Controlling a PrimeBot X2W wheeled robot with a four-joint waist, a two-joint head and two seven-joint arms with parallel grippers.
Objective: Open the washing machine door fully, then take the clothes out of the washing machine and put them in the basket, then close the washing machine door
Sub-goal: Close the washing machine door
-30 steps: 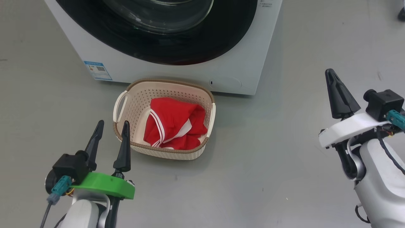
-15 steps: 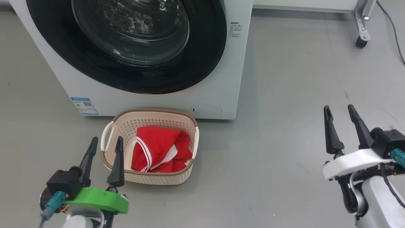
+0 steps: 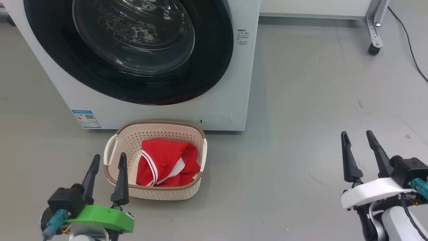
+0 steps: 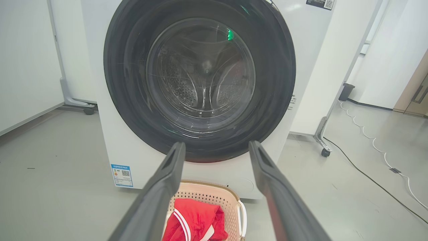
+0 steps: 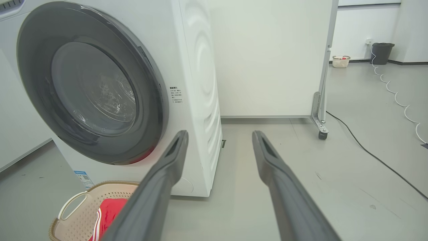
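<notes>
Head view first: the big white front-loading washing machine (image 3: 240,83) fills the top left. Its large round door with the glossy black rim (image 3: 217,67) lies flush against the front, glass bowl bulging at the centre. Down on the grey floor (image 3: 301,140), just in front of the washing machine, sits the small cream perforated plastic basket with the brown rim (image 3: 157,124). The bright red clothes with white striped trim (image 3: 167,160) are bunched inside it. The left pincer (image 3: 110,155) hovers at the basket's near left corner, fingers apart, gripping nothing. The right pincer (image 3: 356,132) is well off to the right over bare floor, fingers apart too, empty.

Left wrist view: two dark fingers spread wide, the door dead ahead, steel drum showing through the glass. The basket and clothes sit low between the fingers, with a small blue label sticker (image 4: 122,174) on the machine's lower left.

Right wrist view: fingers parted again, washing machine to the left with the door flush. The basket and a slip of red are in the lower left corner, and a black cable (image 5: 367,154) trails across the floor at right.
</notes>
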